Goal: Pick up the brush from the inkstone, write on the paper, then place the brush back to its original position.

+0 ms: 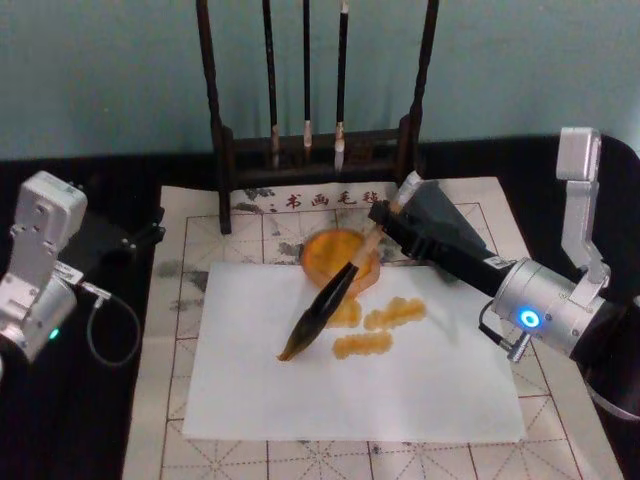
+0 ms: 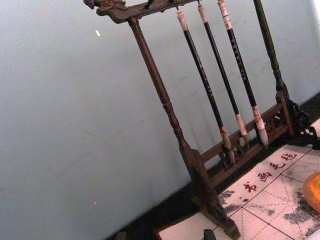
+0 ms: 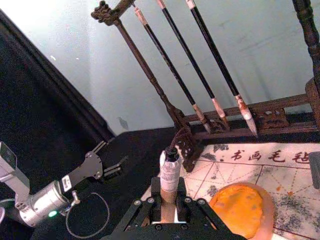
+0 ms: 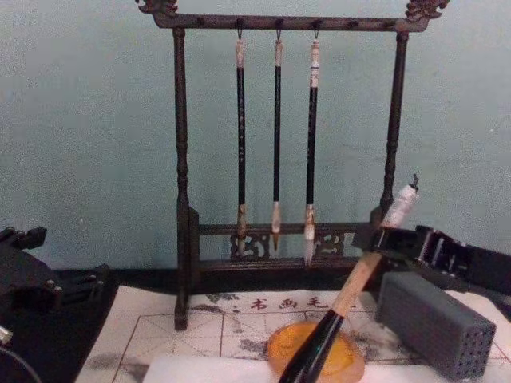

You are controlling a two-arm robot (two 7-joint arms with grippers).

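Note:
My right gripper [image 1: 384, 218] is shut on the brush [image 1: 330, 295] at its tan upper handle. The brush slants down to the left across the orange inkstone [image 1: 322, 250], and its dark bristle tip meets the white paper [image 1: 400, 390]. Orange-brown strokes [image 1: 380, 320] mark the paper just right of the tip. In the right wrist view the brush's white end cap [image 3: 170, 167] rises between the fingers, with the inkstone [image 3: 240, 210] beside it. The chest view shows the brush [image 4: 355, 283] leaning over the inkstone [image 4: 283, 349]. My left gripper [image 1: 152, 230] rests open at the table's left.
A dark wooden rack [image 1: 310, 150] with three thin hanging brushes [image 4: 276, 136] stands at the back. A grey block with small holes [image 4: 435, 323] sits right of the inkstone, under my right arm. The paper lies on a gridded practice mat [image 1: 190, 330].

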